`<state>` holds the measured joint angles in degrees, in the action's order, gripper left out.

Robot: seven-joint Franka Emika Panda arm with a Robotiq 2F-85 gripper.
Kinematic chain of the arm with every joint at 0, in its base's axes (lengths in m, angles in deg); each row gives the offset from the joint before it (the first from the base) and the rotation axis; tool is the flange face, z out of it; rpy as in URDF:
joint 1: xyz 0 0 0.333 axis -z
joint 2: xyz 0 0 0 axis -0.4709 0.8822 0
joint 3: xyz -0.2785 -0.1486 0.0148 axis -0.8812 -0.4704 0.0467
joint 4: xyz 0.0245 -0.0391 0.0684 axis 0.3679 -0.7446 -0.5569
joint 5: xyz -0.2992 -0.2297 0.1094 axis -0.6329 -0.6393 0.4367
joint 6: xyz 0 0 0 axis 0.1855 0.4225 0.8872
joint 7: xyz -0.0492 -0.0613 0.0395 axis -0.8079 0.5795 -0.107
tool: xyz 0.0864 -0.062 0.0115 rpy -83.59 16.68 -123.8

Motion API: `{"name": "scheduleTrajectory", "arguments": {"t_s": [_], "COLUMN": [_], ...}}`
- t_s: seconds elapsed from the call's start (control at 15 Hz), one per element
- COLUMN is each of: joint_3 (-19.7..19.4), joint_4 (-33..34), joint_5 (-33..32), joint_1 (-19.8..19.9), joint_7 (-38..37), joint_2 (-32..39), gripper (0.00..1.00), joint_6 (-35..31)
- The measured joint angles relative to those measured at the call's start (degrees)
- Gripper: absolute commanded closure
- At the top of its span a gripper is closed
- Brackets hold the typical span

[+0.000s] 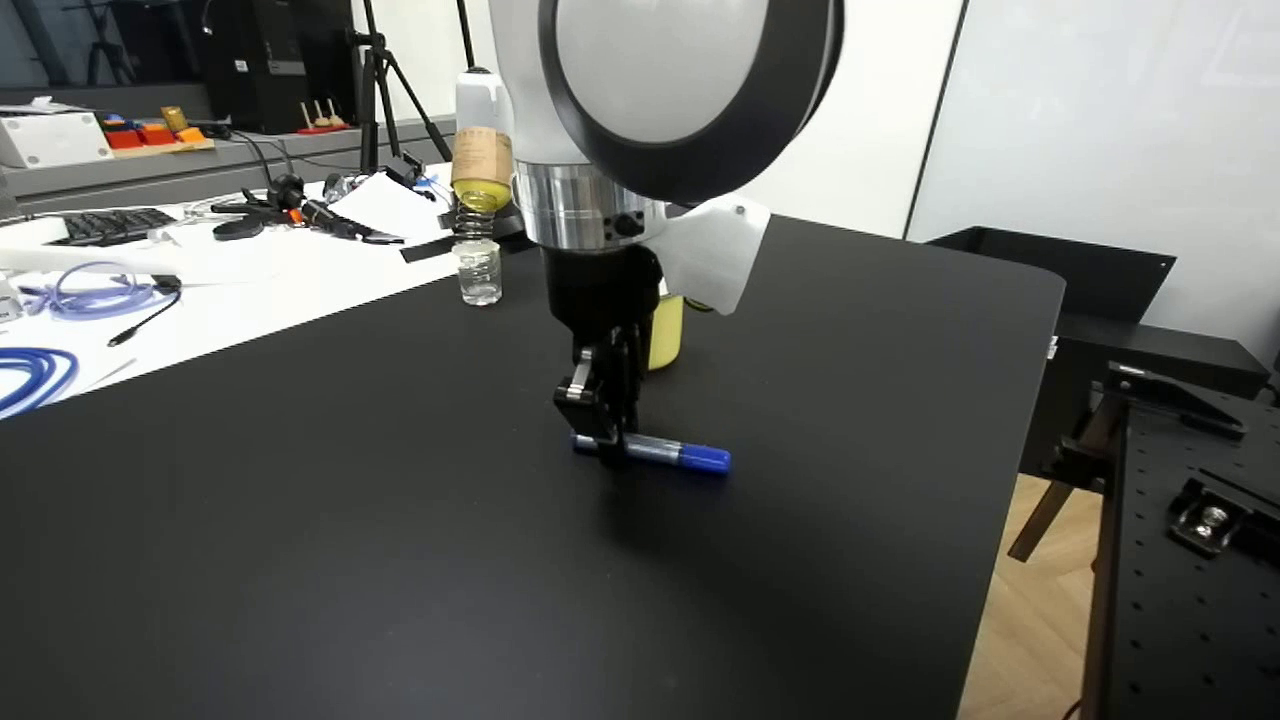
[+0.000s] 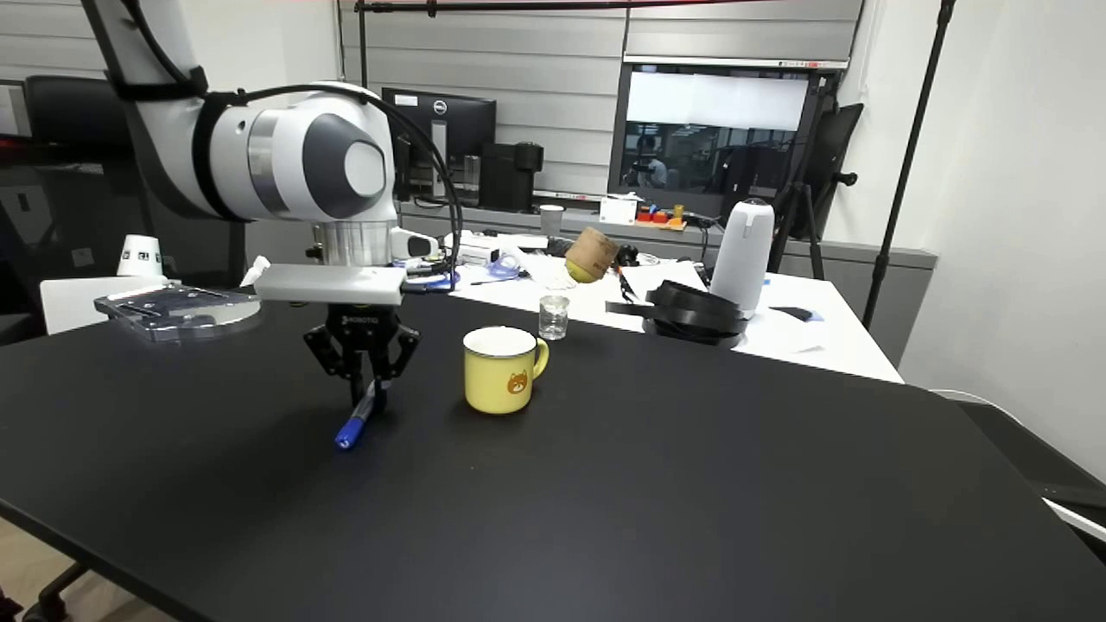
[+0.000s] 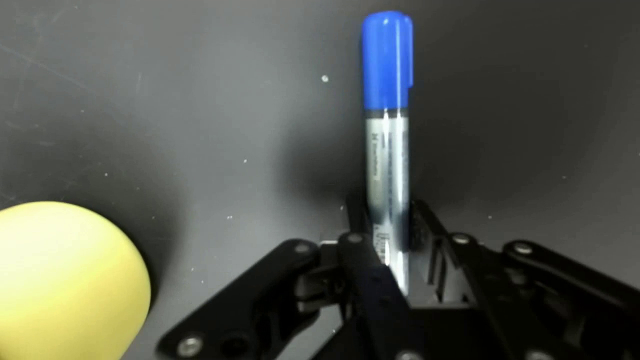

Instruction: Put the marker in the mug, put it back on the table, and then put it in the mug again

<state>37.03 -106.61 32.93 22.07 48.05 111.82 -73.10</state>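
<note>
The marker [image 1: 655, 450] has a blue cap and a pale barrel. My gripper [image 1: 608, 448] is shut on its barrel, low over the black table [image 1: 350, 560]. In an exterior view the marker [image 2: 358, 421] slants, blue cap toward the camera; I cannot tell whether it touches the table [image 2: 648, 510]. In the wrist view both fingers press the marker [image 3: 387, 165] near its far end from the cap. The pale-yellow mug [image 2: 498, 376] stands upright beside the gripper [image 2: 368, 402]. It is mostly hidden behind the gripper in an exterior view [image 1: 665, 332], and cut off in the wrist view [image 3: 70, 285].
A small clear glass jar [image 2: 553, 318] stands behind the mug near the table's back edge. A cluttered white desk [image 1: 330, 285] with cables adjoins the table. A black headset-like item [image 2: 691, 313] and a clear plastic plate [image 2: 181, 313] lie at the far side.
</note>
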Motion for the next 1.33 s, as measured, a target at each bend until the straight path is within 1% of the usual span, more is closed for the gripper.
{"name": "scheduleTrajectory", "arguments": {"t_s": [0.07,0.47,0.67,0.73,0.87,1.13,1.33], "joint_3": [0.1,-0.1,-1.5,-2.5,-5.2,-11.8,-15.6], "joint_4": [0.0,0.2,0.9,1.1,1.3,2.0,3.2], "joint_5": [0.5,0.4,-2.0,-4.0,-10.0,-25.3,-32.8], "joint_1": [0.0,0.0,-0.5,-1.0,-2.2,-5.0,-6.0], "joint_7": [0.0,0.0,-0.2,-0.8,-3.3,-13.3,-20.1], "joint_2": [-0.1,-2.6,-5.8,-7.2,-9.9,-13.3,-13.1], "gripper": [0.95,0.95,0.95,0.95,0.95,0.95,0.95], "joint_6": [-0.1,0.1,0.0,-0.2,-1.4,-7.6,-10.8]}}
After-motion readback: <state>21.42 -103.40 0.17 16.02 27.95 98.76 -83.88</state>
